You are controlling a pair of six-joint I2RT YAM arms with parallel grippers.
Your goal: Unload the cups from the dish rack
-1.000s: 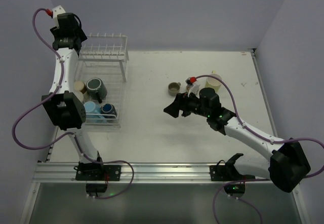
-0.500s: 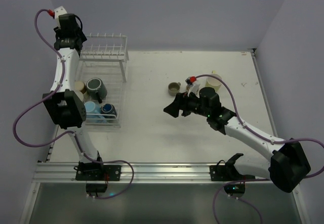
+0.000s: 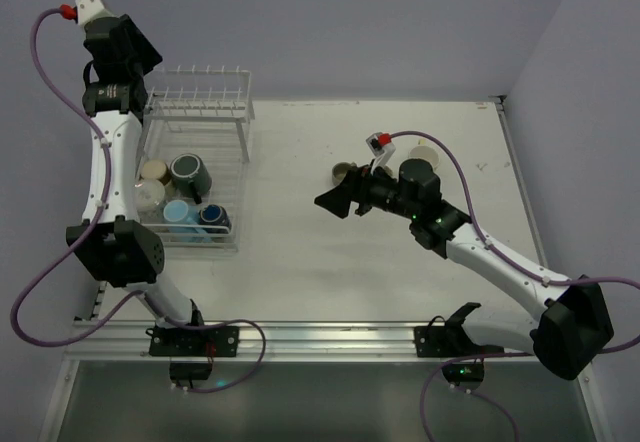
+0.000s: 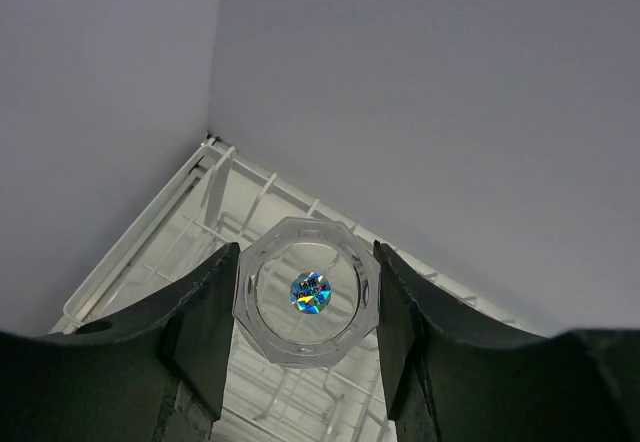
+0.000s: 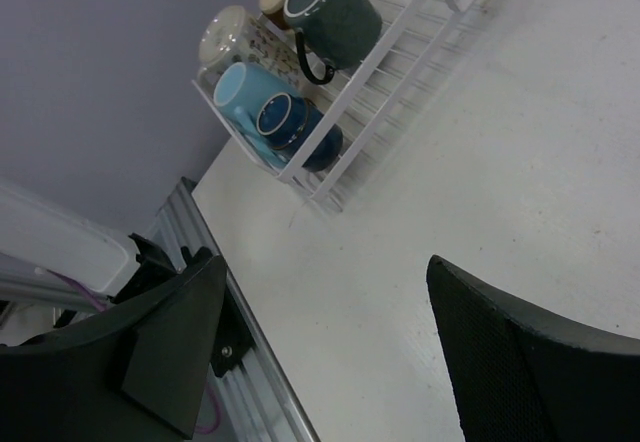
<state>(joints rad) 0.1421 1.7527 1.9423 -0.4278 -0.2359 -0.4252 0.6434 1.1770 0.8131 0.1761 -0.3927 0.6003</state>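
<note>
The left pincer [image 4: 303, 327] is clamped on a clear octagonal glass cup [image 4: 306, 272], one black finger against each side. It is held above the far end of the white wire dish rack [image 3: 240, 112], whose pegs show behind the glass.

In the rack's flat tray lie five more cups: a dark grey mug [image 3: 188, 172], a tan cup [image 3: 155, 170], a pale cup [image 3: 148, 194], a light blue cup [image 3: 177, 212] and a dark blue mug [image 3: 213, 217].

The right pincer [image 5: 345, 357] hangs over the white tabletop [image 3: 300, 262] well right of the rack, fingers spread apart and holding nothing.

Also right of the rack, beyond that pincer, stands a small olive-tan cup [image 3: 343, 173] on the tabletop, and further right a pale yellow cup [image 3: 425, 152], partly hidden by the arm.
</note>
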